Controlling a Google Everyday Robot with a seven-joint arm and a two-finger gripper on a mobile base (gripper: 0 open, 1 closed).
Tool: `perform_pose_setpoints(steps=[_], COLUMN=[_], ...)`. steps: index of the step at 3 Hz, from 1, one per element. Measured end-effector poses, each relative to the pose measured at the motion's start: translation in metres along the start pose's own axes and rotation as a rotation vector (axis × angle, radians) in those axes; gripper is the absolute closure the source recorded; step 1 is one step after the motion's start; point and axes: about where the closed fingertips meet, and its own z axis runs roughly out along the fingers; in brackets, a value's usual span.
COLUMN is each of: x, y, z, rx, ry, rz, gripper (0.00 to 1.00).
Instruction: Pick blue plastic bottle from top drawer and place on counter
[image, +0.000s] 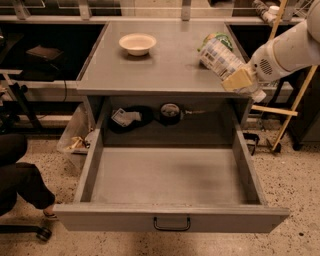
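Note:
My gripper (239, 80) is shut on the blue plastic bottle (219, 57) and holds it tilted in the air above the right front part of the counter (165, 70). The bottle's labelled body points up and to the left. My white arm (290, 50) comes in from the upper right. The top drawer (170, 220) stands pulled out below the counter; its floor is bare, and its black handle is on the front panel.
A cream bowl (137, 43) sits at the back left of the counter. A green snack bag (216, 38) lies at the back right, partly behind the bottle. Small items (170, 112) lie in the recess behind the drawer. A person's leg (20, 185) is at the left. Wooden poles (295, 105) lean at the right.

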Motion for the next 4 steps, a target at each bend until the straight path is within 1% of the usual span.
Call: perform_pose_setpoints(steps=[1, 2, 3, 4], x=[-0.040, -0.112, -0.166, -0.180], y=[-0.010, -0.040, -0.054, -0.057], z=[0.023, 0.079, 0.134, 0.183], rx=[-0.003, 0.069, 0.154, 0.222], ry=[-0.048, -0.091, -0.107, -0.090], rz=[-0.042, -0.088, -0.144, -0.229], gripper=[1.00, 1.00, 1.00, 1.00])
